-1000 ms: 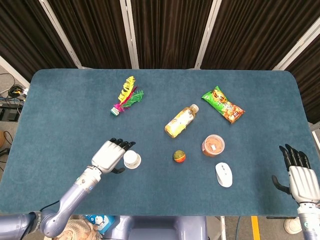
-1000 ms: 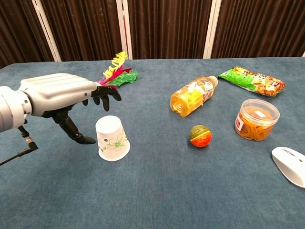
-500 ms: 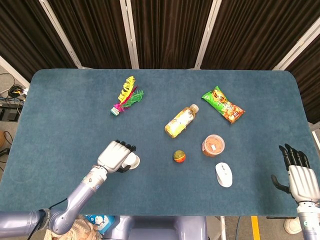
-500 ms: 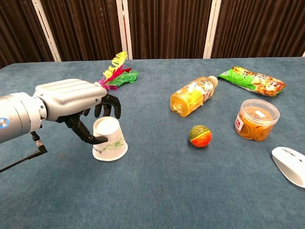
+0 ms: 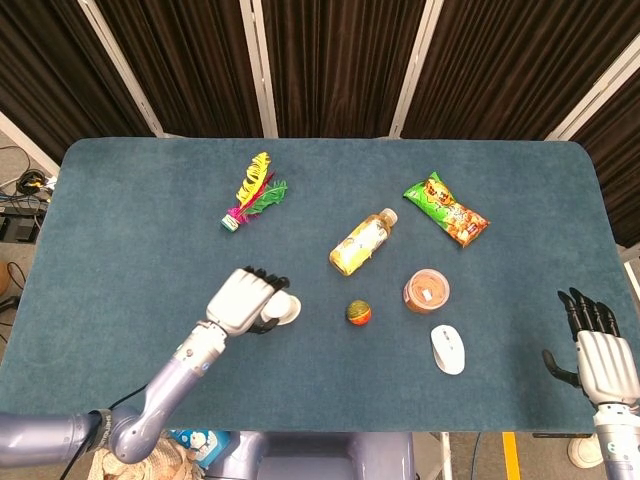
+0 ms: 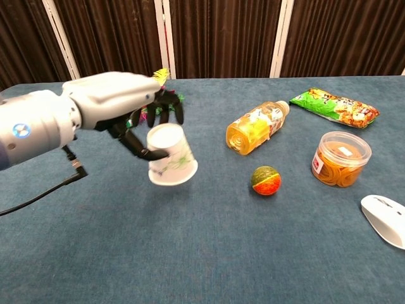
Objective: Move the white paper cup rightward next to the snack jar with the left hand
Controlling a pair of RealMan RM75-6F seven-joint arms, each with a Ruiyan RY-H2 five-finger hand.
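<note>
My left hand (image 5: 243, 299) (image 6: 120, 104) grips the white paper cup (image 6: 171, 156) (image 5: 285, 311), upside down and tilted, lifted above the blue table (image 5: 130, 220). The thumb and fingers wrap the cup's closed end. The snack jar (image 5: 426, 291) (image 6: 340, 158), clear plastic with orange contents, stands well to the right of the cup, past a small orange-and-green ball (image 5: 359, 313) (image 6: 266, 180). My right hand (image 5: 597, 345) hangs open over the table's front right corner, fingers spread and nothing in it.
A juice bottle (image 5: 362, 241) lies on its side behind the ball. A green snack bag (image 5: 446, 208) is at the back right, a white mouse (image 5: 448, 349) in front of the jar, a feather shuttlecock (image 5: 254, 190) at the back left.
My left hand closed on the cup, lifted it off the table and carried it a little to the right. The right hand stayed still.
</note>
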